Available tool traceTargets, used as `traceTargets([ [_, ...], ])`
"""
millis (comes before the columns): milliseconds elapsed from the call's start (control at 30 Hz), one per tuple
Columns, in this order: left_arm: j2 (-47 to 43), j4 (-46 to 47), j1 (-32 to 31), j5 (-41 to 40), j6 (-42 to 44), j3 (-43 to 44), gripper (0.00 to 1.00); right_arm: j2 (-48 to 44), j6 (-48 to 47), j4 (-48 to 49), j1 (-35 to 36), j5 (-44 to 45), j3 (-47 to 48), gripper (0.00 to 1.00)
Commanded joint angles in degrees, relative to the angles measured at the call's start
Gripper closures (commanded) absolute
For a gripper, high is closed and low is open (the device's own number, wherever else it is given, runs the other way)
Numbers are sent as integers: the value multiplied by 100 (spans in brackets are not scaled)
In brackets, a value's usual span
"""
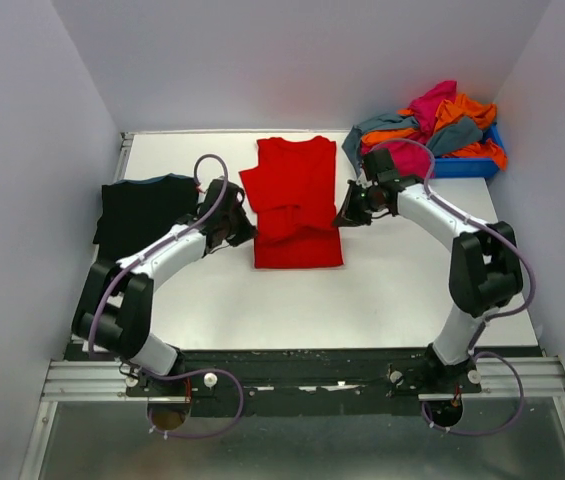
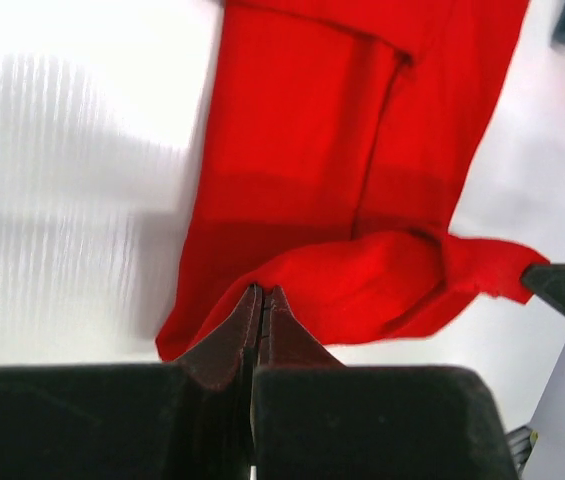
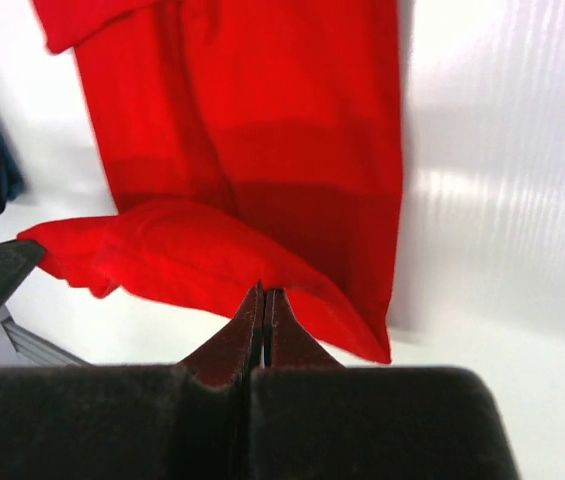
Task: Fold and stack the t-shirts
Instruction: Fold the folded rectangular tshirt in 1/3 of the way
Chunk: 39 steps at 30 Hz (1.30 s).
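1. Top view: the red t-shirt [image 1: 297,190] lies in the middle of the white table [image 1: 392,290], bright plain red, with its near part doubled over into a thick band. The left gripper [image 1: 245,227] is at its left edge and the right gripper [image 1: 343,214] at its right edge. A black t-shirt [image 1: 142,215] sits flat at the far left. A messy pile of t-shirts [image 1: 432,125] in magenta, orange and grey-teal fills the blue bin [image 1: 462,167] at the back right.
2. Left wrist: the fingers [image 2: 237,330] are pinched fully together on the corner of that folded red band, which bulges up a bit off the table.
3. Right wrist: same deal, the fingers [image 3: 292,335] are clamped tight on the opposite red corner, with smooth cloth stretching away beyond.
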Motion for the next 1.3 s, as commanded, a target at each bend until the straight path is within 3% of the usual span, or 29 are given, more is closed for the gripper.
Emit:
traceTargets([
  [0, 742, 635, 101, 95, -190, 436, 100, 475, -116, -347, -172, 95, 512, 99],
  [467, 1851, 372, 514, 254, 12, 1702, 100, 1539, -81, -760, -401, 271, 1919, 99],
  [933, 2809, 759, 698, 499, -76, 2450, 100, 2505, -125, -1006, -612, 131, 3176, 99],
  [1267, 3020, 846, 830, 544, -181, 2512, 100, 3191, -108, -1173, -647, -28, 3897, 99],
])
